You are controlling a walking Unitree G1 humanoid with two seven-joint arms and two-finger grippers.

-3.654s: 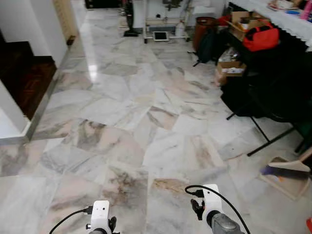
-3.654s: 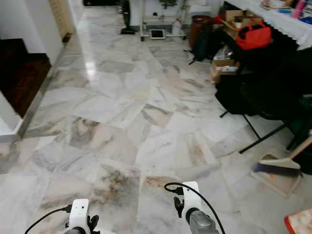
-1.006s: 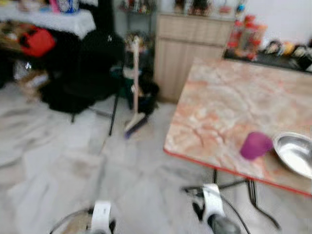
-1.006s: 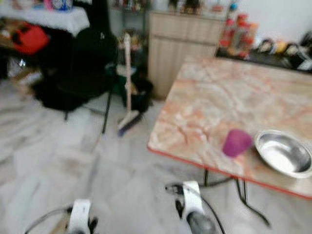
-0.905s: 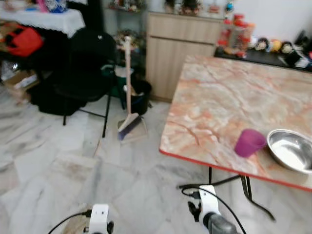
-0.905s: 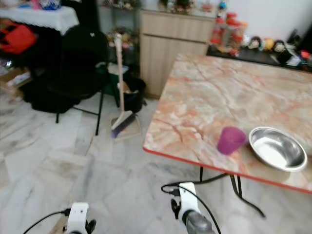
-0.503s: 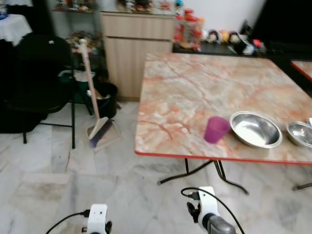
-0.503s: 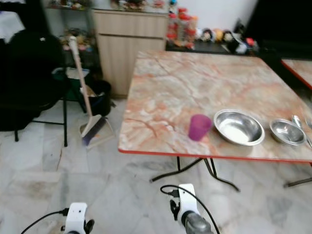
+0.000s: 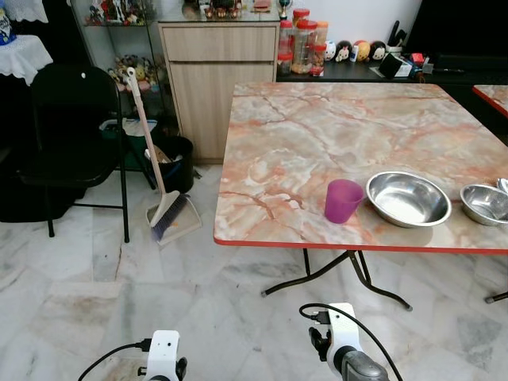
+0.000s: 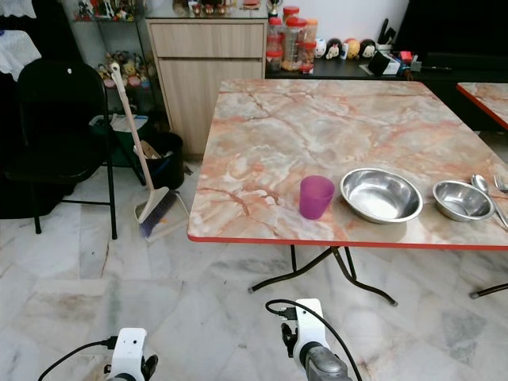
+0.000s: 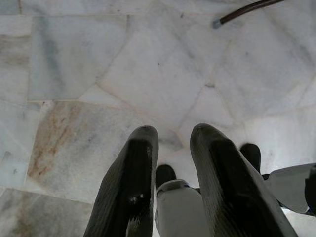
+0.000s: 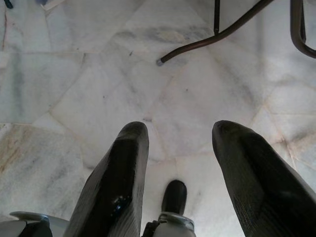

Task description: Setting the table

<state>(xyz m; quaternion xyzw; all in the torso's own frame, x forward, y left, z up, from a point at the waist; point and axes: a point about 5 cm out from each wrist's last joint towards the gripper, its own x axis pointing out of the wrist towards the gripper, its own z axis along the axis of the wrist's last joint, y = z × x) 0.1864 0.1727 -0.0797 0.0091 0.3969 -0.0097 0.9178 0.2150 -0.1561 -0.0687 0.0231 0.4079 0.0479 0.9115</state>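
A table (image 9: 317, 151) with a pink and cream marbled top and a red edge stands ahead of the robot on a floor (image 9: 95, 294) of grey-veined marble slabs. Near the table's front edge sits a purple cup (image 9: 343, 200), upright, and just beside it on the robot's right a large steel bowl (image 9: 408, 198). Further right comes a smaller steel bowl (image 10: 464, 199), and past that a spoon (image 10: 482, 186) at the edge of the right eye view (whether it touches the small bowl is hard to tell). To the left of the table a broom (image 9: 155, 178) leans with its bristles in a dustpan on the floor, next to a black chair (image 9: 71, 135) and a dark bin (image 9: 176, 163). Behind stands a wooden cabinet (image 9: 214, 79), with red-lidded jars (image 9: 300, 44) on a low dark shelf beside it. Both arms hang low, in front of the table and well apart from it. The left gripper (image 11: 170, 148) points down at the floor with its two fingers a narrow gap apart, nothing between them. The right gripper (image 12: 180, 143) also points at the floor, its fingers spread wide and empty, with the table's dark metal legs (image 12: 217, 32) in sight beyond them.
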